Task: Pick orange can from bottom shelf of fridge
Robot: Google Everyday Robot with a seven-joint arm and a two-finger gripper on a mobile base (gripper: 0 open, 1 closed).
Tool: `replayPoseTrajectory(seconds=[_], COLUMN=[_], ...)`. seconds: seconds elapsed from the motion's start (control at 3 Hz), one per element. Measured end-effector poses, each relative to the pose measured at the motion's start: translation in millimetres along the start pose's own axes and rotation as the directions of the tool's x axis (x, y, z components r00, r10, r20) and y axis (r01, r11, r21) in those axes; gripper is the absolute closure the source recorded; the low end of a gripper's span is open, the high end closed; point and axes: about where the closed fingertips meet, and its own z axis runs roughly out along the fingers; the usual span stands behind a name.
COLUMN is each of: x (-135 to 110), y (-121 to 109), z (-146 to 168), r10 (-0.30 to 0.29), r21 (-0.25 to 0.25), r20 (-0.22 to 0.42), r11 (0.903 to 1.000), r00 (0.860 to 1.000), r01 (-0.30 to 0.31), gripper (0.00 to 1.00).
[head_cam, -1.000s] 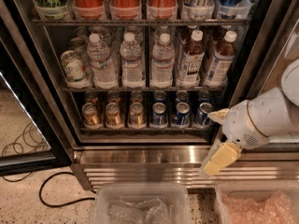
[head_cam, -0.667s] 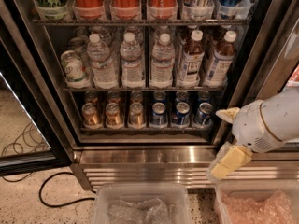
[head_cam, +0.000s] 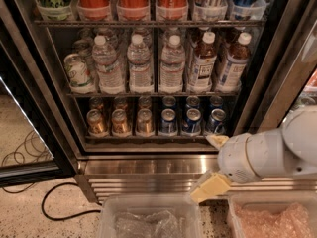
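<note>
Gripper (head_cam: 214, 163) dropped lower, open and empty, below and right of the orange can (head_cam: 144, 121). Can sat untouched on bottom shelf (head_cam: 148, 138); reach pending.

The gripper (head_cam: 214, 164) is being held low at right, cream fingers (head_cam: 210, 187) spread wide, carried by the white arm (head_cam: 267, 155) from the edge.

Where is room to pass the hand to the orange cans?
Bottom shelf is crowded: orange cans left, blue cans right, close-set rows. Free: the steel base ledge in front, and a slim gap above the front cans. The hand, open, is lower right, outside the fridge.
</note>
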Motion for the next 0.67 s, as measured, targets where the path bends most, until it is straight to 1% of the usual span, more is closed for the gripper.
replayPoseTrajectory(seconds=[0.33, 0.67], x=[-4, -7], y=[13, 39], z=[53, 101], r10=[0.04, 0.086], r21=[-0.043, -0.169], r20=[0.079, 0.096], r11=[0.9984, 0.9833], r00=[0.996, 0.992], r01=[-0.037, -0.069], gripper=[0.0, 0.0])
